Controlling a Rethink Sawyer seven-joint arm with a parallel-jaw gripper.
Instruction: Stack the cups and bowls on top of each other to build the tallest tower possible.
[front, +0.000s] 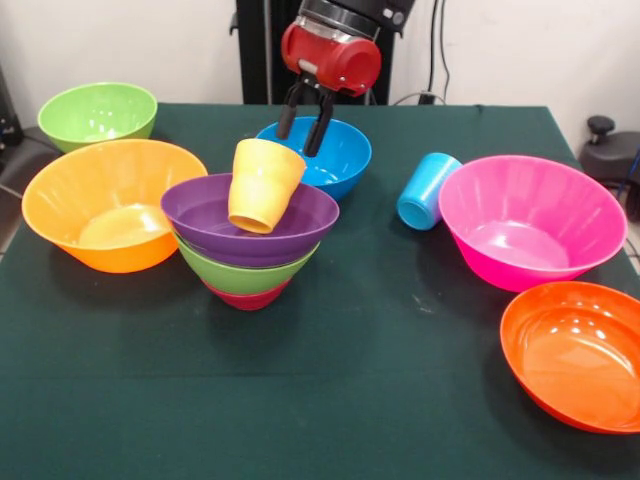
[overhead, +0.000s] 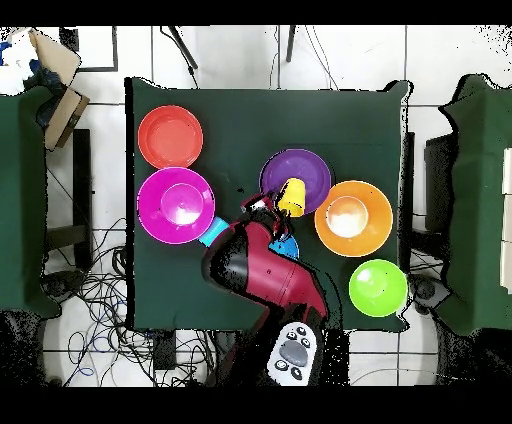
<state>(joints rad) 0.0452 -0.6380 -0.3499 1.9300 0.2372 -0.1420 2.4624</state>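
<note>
A dark green cloth covers the worktop (front: 330, 400), which stands before a pale wall with black cables hanging behind it.

Front view, clock positions taken from the worktop centre:
- Tower (front: 250, 235), at 9 o'clock, near the centre. A small crimson bowl (front: 248, 298) forms the base. A green bowl (front: 240, 273) is nested in it, and a purple bowl (front: 215, 225) is nested in the green one. The yellow-orange cup (front: 263, 185) sits in the purple bowl, tilted, its mouth leaning toward 1 o'clock.
- Large orange bowl (front: 112, 203), at 9 o'clock, just beside the tower.
- Second green bowl (front: 97, 113), at 10 o'clock, near the far corner.
- Blue bowl (front: 340, 160), at 12 o'clock, behind the tower.
- Light blue cup (front: 427, 190), at 2 o'clock, lying on its side, just beside the large pink bowl (front: 530, 220) at 3 o'clock.
- Red-orange bowl (front: 575, 352), at 4 o'clock.

The hand (front: 303, 125) hangs above the blue bowl, behind the yellow-orange cup. Its two black fingers (front: 288, 115) point downward, parted wide, with nothing between them.
</note>
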